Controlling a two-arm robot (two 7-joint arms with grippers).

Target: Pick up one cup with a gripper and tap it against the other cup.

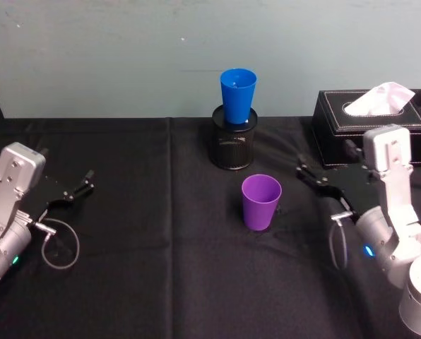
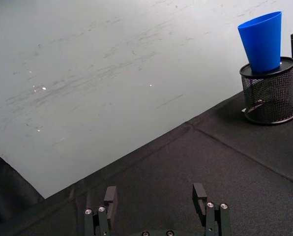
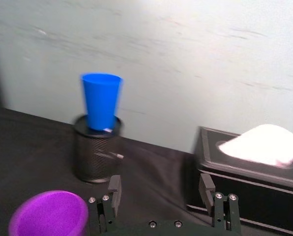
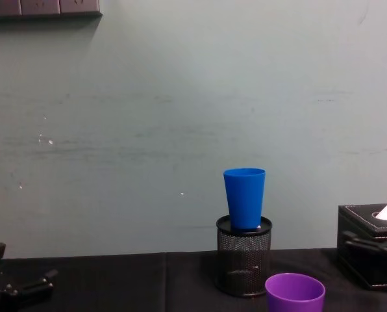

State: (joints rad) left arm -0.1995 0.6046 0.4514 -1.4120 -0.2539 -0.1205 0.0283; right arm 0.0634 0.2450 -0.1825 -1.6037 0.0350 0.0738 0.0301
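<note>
The purple cup point(image 1: 261, 202) stood upright on the black tablecloth point(image 1: 147, 282) near the middle of the table, mouth up, touched by nothing. Farther back and slightly to the left, the blue cup point(image 1: 237, 95) stood upright on the top of a black mesh holder point(image 1: 233, 147), close to the pale wall point(image 1: 126, 49); the two cups were apart, the blue one higher. From the chest view the blue cup point(image 4: 244, 197) rose from the holder point(image 4: 243, 257) with the purple cup's point(image 4: 295, 293) rim lower and to the right. The right gripper point(image 1: 311, 178) hovered to the right of the purple cup, near it but not touching, its jaws spread wide and empty, pointing past the cup toward the wall; its wrist view showed its two fingers point(image 3: 114, 189) apart, with the purple rim point(image 3: 48, 213) beside them and the blue cup point(image 3: 101, 101) beyond. Behind that arm sat a black tissue box point(image 1: 380, 120) with a white tissue point(image 1: 380, 99) sticking out at the far right. The left gripper point(image 1: 80, 188) hung at the table's left edge, well apart from both cups, its jaws also open and holding nothing.
</note>
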